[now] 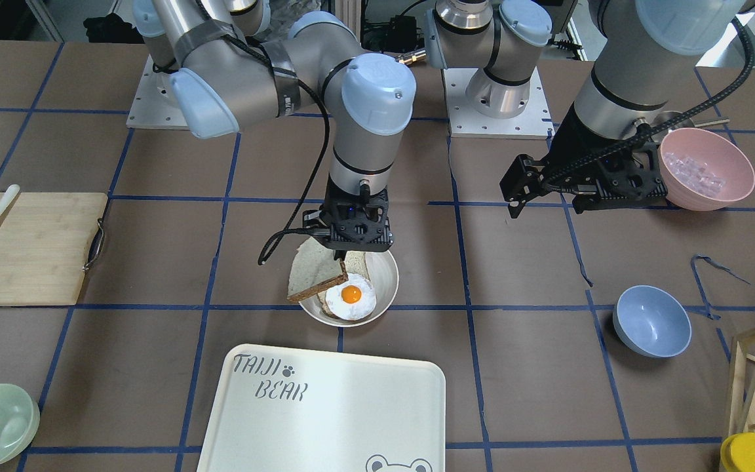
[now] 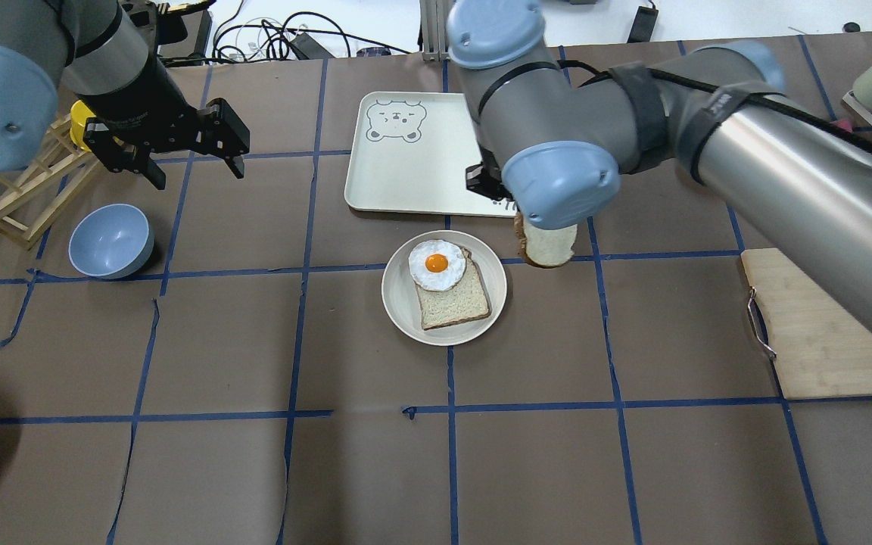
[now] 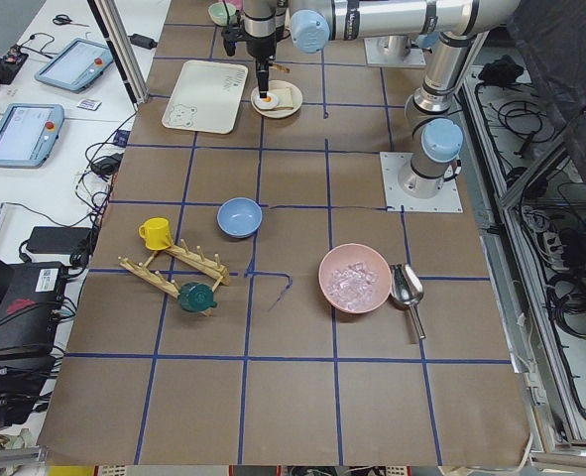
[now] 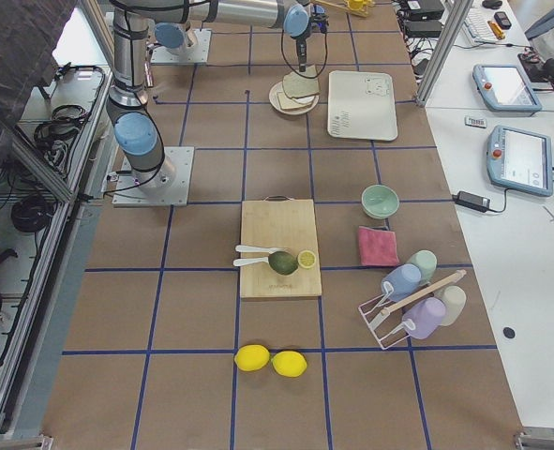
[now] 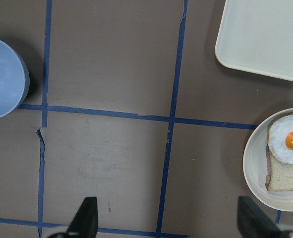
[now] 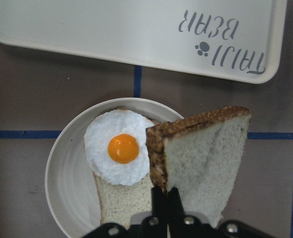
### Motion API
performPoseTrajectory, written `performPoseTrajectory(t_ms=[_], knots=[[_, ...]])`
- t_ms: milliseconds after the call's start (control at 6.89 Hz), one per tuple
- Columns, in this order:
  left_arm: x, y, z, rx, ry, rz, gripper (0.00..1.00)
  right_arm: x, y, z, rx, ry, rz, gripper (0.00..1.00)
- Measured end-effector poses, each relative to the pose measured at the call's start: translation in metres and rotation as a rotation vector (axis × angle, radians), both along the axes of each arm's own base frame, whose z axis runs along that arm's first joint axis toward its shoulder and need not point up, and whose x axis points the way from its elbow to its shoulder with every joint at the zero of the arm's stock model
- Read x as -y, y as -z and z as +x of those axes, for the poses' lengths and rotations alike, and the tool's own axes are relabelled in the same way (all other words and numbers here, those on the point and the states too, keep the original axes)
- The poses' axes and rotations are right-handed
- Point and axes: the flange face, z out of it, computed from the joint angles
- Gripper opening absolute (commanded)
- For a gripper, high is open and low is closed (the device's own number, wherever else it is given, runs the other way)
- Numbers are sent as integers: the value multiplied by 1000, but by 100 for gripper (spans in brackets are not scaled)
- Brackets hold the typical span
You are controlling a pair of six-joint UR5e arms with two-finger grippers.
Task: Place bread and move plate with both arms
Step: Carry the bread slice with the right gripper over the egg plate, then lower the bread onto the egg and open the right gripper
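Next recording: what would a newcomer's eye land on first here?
The right end effector pinching a bread slice by its edge, hanging it above the plate at the table's middle. There a fried egg sits on another slice. The left end effector hovers open and empty near the blue bowl.

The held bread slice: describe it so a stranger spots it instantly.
Find the big white tray; a round plate sits beside it. Above the plate's edge the right gripper pinches a pale, dark-crusted bread slice aloft, unlike the flat slice under the fried egg.
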Motion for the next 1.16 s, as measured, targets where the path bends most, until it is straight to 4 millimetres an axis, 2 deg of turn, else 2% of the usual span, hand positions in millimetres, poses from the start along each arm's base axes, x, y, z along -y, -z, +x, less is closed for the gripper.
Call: performPoseTrajectory(t_ms=[290, 435, 1016, 1161], knots=[[0, 1, 0, 0, 0, 1, 100, -2, 23, 15, -9, -24, 11, 0], [0, 0, 0, 0, 0, 1, 100, 2, 37, 17, -15, -25, 10, 0], [3, 3, 0, 0, -1, 2, 100, 7, 66, 21, -25, -16, 19, 0], [3, 3, 0, 1, -1, 2, 100, 6, 69, 23, -16, -14, 11, 10]])
